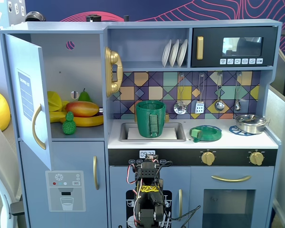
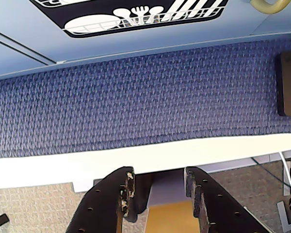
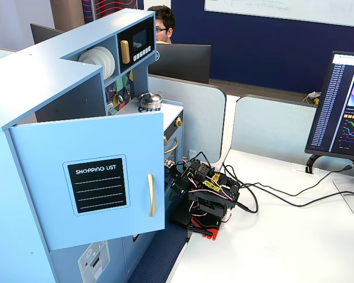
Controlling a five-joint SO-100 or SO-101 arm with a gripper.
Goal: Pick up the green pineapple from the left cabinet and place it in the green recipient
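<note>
In the fixed view facing the toy kitchen, the green pineapple point(image 1: 69, 124) stands upright, crown up, at the front edge of the shelf inside the left cabinet point(image 1: 61, 85), just in front of a mango point(image 1: 82, 109) and a banana point(image 1: 88, 121), with a darker pear point(image 1: 84, 96) farther back. The arm point(image 1: 147, 199) is folded low in front of the lower doors, so the pineapple lies up and to the left of it, well apart. The wrist view shows the gripper point(image 2: 157, 187) with its fingers spread and nothing between them, pointing down at blue carpet point(image 2: 136, 97) and the table's white edge point(image 2: 136, 158). The cabinet door point(image 1: 31, 99) hangs open on the left with its gold handle point(image 1: 35, 127) jutting forward, so the way in looks clear from the front and right; the gold telephone point(image 1: 113, 71) on the dividing wall narrows the upper right. The green recipient point(image 1: 150, 118) sits in the sink point(image 1: 178, 133), right of the cabinet and above the arm, with open room above its rim. The flat green dish point(image 1: 205, 133) lies farther right on the counter.
</note>
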